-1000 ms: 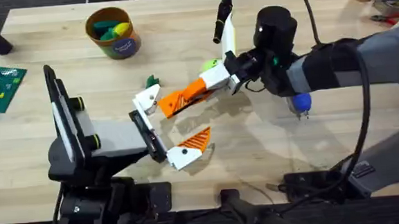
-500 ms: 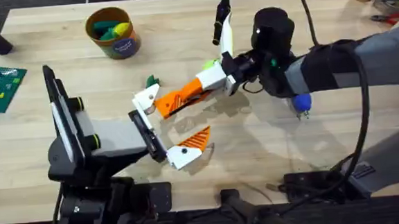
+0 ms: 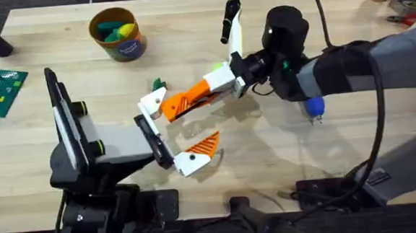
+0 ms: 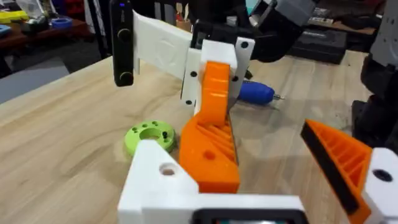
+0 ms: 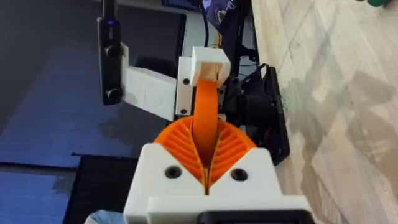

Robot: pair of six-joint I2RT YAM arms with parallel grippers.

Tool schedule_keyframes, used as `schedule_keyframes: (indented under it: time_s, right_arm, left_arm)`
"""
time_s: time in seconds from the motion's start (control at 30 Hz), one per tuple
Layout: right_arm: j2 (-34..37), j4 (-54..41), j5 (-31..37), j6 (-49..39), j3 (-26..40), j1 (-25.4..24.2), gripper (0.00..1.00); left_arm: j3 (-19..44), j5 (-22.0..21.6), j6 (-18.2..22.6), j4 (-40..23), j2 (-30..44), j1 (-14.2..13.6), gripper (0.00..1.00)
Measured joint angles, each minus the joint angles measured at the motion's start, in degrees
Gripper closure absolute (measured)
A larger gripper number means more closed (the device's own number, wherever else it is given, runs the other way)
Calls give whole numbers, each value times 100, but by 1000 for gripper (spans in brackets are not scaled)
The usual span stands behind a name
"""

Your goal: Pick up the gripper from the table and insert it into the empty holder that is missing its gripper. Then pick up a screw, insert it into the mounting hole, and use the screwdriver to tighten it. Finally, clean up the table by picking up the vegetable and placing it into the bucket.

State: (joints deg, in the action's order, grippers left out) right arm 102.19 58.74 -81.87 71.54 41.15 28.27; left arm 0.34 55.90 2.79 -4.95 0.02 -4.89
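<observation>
Nearest the bases, the left gripper (image 3: 167, 133) stands wide: its two white blocks sit well apart on a black bar (image 3: 154, 139). The nearer block (image 3: 187, 162) carries a ribbed orange finger (image 3: 206, 144). The farther block is the holder (image 3: 151, 105), white and angular, with the small dark mounting hole (image 4: 166, 168) in its top face.

Against the holder's side lies the wedge (image 3: 185, 102), a bright orange tapered piece. Its broad, ribbed end (image 4: 208, 155) touches the holder. Its narrow end runs up and away into the right gripper (image 3: 217, 83), which is clamped narrow on it. In the right wrist view the white fingers with orange ribbed pads (image 5: 233, 146) press the wedge's thin edge (image 5: 205, 109) between them. Whether the wedge is seated in the holder I cannot tell.

The blue screwdriver (image 3: 312, 109) lies on the worktop (image 3: 269, 170) partly under the right arm, its thin metal tip (image 4: 278, 97) showing in the left wrist view.

Just beyond the holder sits the vegetable (image 3: 157, 84), tiny and dark green, apart from both grippers. A lime green disc (image 4: 149, 135) lies behind the right gripper's fingers.

Farthest back stands the bucket (image 3: 133, 45), upright, orange-brown with a teal band, with green, yellow and blue pieces inside.
</observation>
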Motion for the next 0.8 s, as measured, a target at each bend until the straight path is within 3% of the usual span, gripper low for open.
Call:
schedule_keyframes:
  time_s: [0.8]
  right_arm:
    - [479,180,197,218,443,224,981]
  left_arm:
    - [0,-25,-60,-2,1,0,14]
